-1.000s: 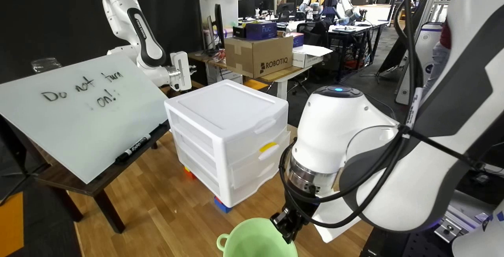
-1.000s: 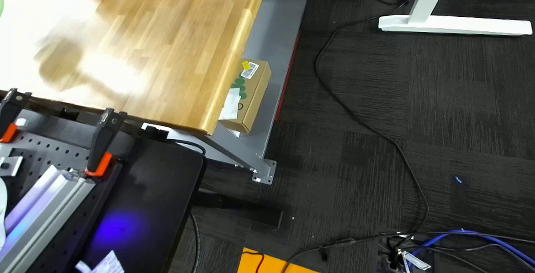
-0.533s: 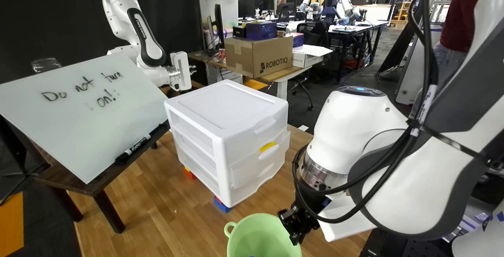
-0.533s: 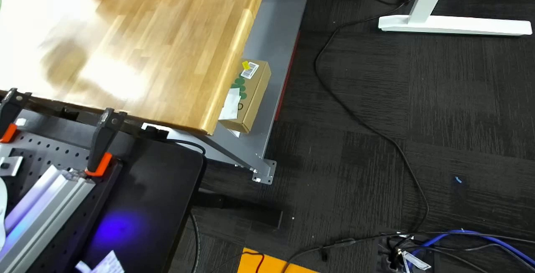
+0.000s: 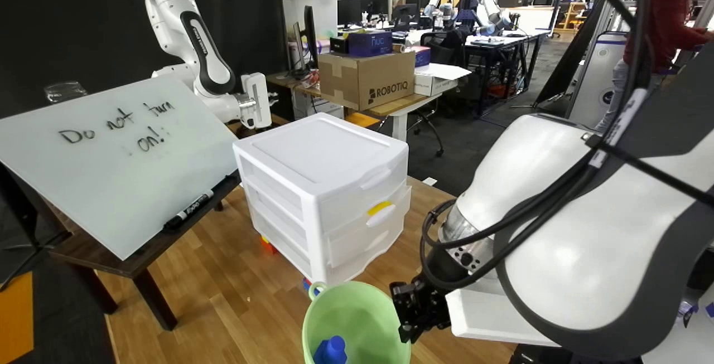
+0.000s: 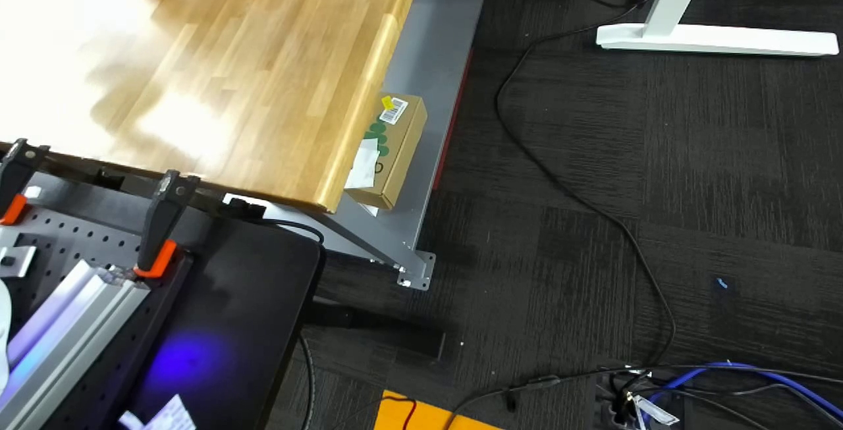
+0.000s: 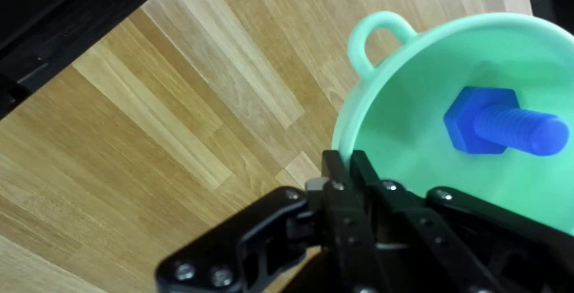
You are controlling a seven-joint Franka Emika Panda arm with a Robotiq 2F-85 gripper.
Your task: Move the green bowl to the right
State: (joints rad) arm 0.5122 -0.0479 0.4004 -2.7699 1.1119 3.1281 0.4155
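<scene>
In an exterior view, glare bleaches the tabletop (image 6: 263, 81) white, upper left, crossed by a hazy shadow; a violet glow tints the black desktop (image 6: 244, 292), lower left. In the wrist view, soft shadows lie inside the green bowl (image 7: 399, 149); the gripper (image 7: 347, 157) blurs toward the lower edge.

The whiteboard (image 5: 120, 158) reads "Do not turn on!", carton (image 5: 357, 81) "ROBOTIQ", blue box (image 5: 370, 44) "nuc".

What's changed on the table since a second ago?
In an exterior view, the green bowl moved up the picture; lifted or slid, I can't tell. The blue bolt inside came into view. The arm shifted toward the picture's right. The gripper still clamps the bowl's rim, nothing newly grabbed or released. The white drawer unit and whiteboard stayed put.
</scene>
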